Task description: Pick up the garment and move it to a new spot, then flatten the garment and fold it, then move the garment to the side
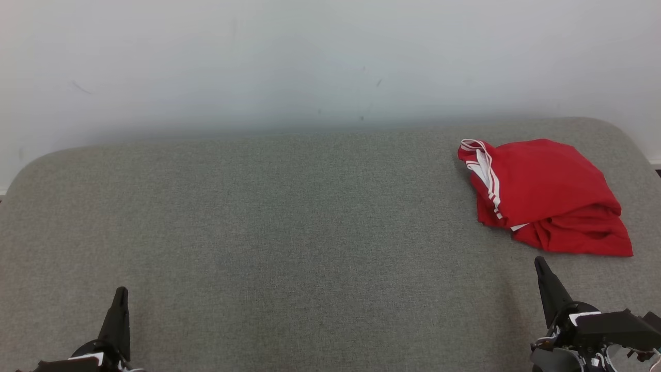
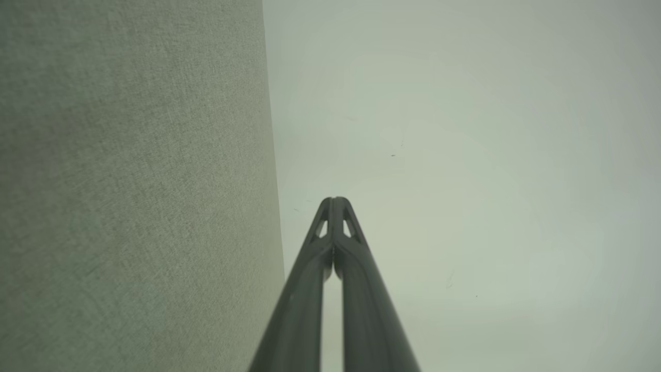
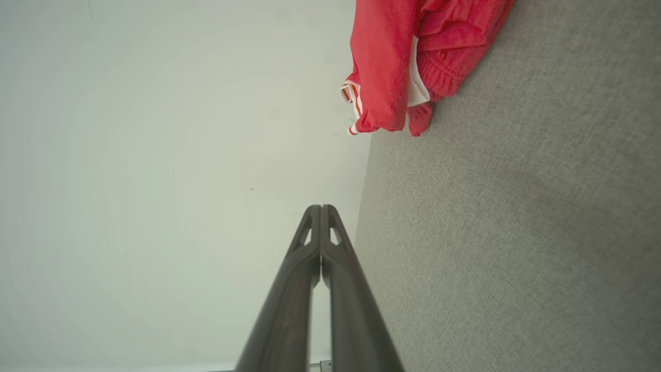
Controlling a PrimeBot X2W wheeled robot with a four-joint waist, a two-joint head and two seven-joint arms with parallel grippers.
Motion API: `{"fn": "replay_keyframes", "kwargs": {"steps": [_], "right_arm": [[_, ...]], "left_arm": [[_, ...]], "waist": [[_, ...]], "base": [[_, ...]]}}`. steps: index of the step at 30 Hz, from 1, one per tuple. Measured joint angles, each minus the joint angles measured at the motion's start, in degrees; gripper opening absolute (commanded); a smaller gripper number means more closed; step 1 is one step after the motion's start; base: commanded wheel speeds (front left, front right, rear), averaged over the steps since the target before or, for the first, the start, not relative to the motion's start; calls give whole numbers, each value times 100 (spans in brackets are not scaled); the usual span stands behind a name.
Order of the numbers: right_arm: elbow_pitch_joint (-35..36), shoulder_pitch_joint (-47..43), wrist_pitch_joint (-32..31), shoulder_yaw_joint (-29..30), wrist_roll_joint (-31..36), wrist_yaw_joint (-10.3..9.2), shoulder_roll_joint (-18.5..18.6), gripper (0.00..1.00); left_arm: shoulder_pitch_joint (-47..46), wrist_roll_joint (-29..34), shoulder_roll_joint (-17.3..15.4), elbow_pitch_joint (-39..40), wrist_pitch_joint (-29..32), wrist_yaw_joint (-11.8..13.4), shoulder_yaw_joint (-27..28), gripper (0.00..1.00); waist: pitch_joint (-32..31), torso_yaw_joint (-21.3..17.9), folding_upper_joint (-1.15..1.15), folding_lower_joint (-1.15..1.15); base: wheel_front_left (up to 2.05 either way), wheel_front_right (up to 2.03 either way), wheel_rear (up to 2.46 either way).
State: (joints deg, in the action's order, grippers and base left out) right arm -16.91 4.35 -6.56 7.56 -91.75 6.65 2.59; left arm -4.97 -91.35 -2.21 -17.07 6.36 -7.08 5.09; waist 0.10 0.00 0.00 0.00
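Grey fabric surface [image 1: 289, 217] against white wall [image 1: 310, 57]; red garment [image 1: 547, 196] far right.

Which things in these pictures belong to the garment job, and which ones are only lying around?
For the job:
- red garment, bunched at the far right
- right gripper, shut, nearest it
- left gripper, shut

Only surroundings:
- grey fabric surface under the garment
- white wall behind

One red garment [image 1: 547, 196], two hands, left hand [image 1: 122, 292] and right hand [image 1: 539, 261], one grey surface [image 1: 289, 217]
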Motion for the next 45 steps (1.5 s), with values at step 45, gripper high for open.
{"fn": "replay_keyframes", "kwargs": {"steps": [45], "right_arm": [[-4, 1, 0, -1, 0, 24, 0, 0]], "left_arm": [[0, 0, 0, -2, 0, 0, 0, 0]], "waist": [[0, 0, 0, 0]], "base": [[0, 0, 0]]}}
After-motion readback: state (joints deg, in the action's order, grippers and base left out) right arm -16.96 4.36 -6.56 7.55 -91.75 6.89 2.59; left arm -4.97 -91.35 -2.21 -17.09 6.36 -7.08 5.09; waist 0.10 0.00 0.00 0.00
